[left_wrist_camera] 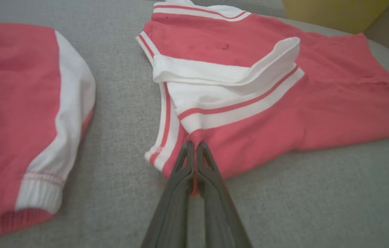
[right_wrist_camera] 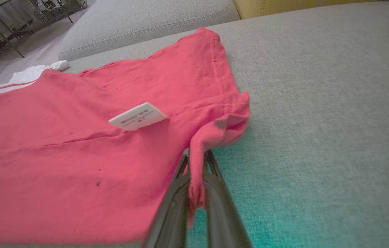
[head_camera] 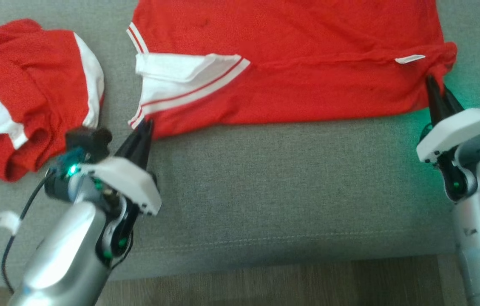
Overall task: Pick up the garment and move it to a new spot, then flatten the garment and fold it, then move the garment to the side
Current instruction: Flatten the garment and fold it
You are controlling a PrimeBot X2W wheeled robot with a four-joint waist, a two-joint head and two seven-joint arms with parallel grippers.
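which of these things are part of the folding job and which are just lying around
In the job:
- red shirt, spread on the grey couch
- left end effector, shut on the shirt's near left corner
- right end effector, shut on its near right corner

Lying about:
- second red and white garment, crumpled at the left, apart from the shirt

We see a red garment (head_camera: 299, 63) with white trim (head_camera: 188, 80) crossed by thin red stripes and a white label (head_camera: 410, 59), on a grey woven cushion (head_camera: 286, 191). Near the cushion's left edge, a second garment (head_camera: 23, 93), also red, carries broad white bands. The floor (head_camera: 265, 280) is brown wood.
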